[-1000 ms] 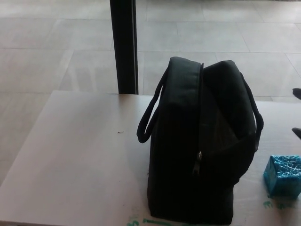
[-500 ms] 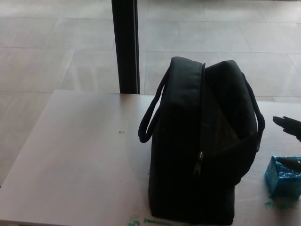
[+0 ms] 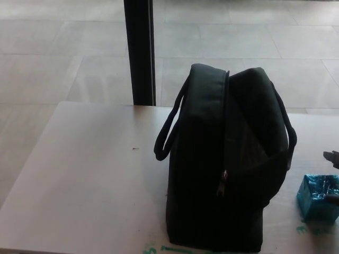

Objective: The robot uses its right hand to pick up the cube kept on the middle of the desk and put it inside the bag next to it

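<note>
The cube (image 3: 318,199) sits on the desk (image 3: 90,174) at the near right, just beside the bag (image 3: 222,159) and partly cut off by the picture's right edge. Its teal faces look glossy and crinkled, so I judge it light, perhaps foil-wrapped or printed, and a little slippery; two opposite flat sides would be the safest place to take hold, with the thumb on one and the fingers on the other. The right hand (image 3: 332,177) shows only as two dark tips at the frame edge, one above the cube and one against its right face, so the fingers seem spread about it, but whether they press on it I cannot tell. The left hand is out of view. The bag stands upright, soft-sided, its zip (image 3: 224,185) running down the near face and its handles (image 3: 168,132) drooping at either side; the opening on top is hard to read, dark against dark. Beyond the desk stand a black post (image 3: 139,50) and pale floor tiles (image 3: 63,53).
</note>
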### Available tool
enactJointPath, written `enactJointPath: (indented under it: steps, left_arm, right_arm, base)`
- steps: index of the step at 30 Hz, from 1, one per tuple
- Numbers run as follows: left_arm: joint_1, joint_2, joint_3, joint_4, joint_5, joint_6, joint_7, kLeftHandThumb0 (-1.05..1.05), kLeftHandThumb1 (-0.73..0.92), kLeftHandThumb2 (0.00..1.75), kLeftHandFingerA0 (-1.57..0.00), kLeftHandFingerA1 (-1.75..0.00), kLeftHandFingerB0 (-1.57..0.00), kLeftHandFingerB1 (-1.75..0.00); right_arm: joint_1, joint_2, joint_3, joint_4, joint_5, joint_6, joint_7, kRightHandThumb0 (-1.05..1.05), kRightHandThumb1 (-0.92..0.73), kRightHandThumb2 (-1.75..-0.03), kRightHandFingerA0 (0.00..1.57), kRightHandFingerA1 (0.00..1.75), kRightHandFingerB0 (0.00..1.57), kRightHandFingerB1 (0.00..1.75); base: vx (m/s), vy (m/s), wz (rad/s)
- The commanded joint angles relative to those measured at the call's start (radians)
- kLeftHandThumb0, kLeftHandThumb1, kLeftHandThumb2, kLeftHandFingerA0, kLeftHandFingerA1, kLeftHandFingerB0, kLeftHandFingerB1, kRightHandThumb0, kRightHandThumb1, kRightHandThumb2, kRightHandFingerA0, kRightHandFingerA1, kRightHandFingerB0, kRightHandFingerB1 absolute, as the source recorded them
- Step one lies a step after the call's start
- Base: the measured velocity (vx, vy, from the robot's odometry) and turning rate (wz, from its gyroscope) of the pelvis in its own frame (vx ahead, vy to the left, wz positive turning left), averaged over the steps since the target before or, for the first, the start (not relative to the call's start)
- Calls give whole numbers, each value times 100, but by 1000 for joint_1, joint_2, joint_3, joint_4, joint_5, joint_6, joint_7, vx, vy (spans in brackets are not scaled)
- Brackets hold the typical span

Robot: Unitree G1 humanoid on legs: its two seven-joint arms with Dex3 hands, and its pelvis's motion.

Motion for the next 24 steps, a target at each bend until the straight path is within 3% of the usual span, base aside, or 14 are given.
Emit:
enactJointPath:
  steps: [1,10,15,17,18,20,21,23,24]
  left_arm:
    - [-29,14,-5,39,-1,7,8,-72,81,65,-28,-41,-25,-32]
    - [-46,26,-7,56,-7,6,-15,-67,84,65,-27,-42,-27,-33]
    - [-53,16,-13,59,-7,1,-10,-69,83,66,-26,-47,-26,-35]
    - [-55,14,-2,60,-13,3,-1,-69,83,65,-27,-47,-29,-36]
    - [-58,19,-2,69,-14,-2,-11,-69,84,65,-25,-48,-27,-36]
    - [-60,21,-2,70,-14,-2,-12,-69,84,65,-25,-48,-27,-36]
    - [-59,28,-7,71,-8,-6,-20,-69,84,66,-25,-47,-24,-34]
    - [-59,29,-7,70,-11,-6,-26,-68,85,66,-24,-45,-24,-34]
    - [-60,30,-6,71,-11,-5,-27,-68,85,66,-24,-45,-24,-34]
  right_arm:
    - [-7,19,14,-8,-45,-36,23,-98,-56,-96,0,0,1,6]
    - [8,35,-15,-23,-36,-37,51,-90,-51,-91,0,0,2,8]
    - [-8,16,35,-16,-103,-46,81,-81,-47,-83,0,0,3,11]
    - [-42,9,93,14,-161,-12,145,-68,-42,-81,0,11,4,19]
    - [-56,-12,158,14,-235,-3,184,-65,-41,-75,0,10,2,24]
    - [-61,-15,173,15,-240,2,187,-65,-41,-75,0,10,2,24]
    - [-51,-27,201,7,-266,8,204,-36,-35,-62,0,18,11,38]
    - [-41,-22,216,18,-271,18,195,-36,-42,-64,0,36,14,39]
    - [-37,-17,213,20,-262,26,187,-36,-42,-64,0,36,14,39]
  base:
    - [0,0,0]
    - [0,0,0]
    - [0,0,0]
    - [0,0,0]
    - [0,0,0]
    - [0,0,0]
    - [0,0,0]
    - [0,0,0]
    - [0,0,0]
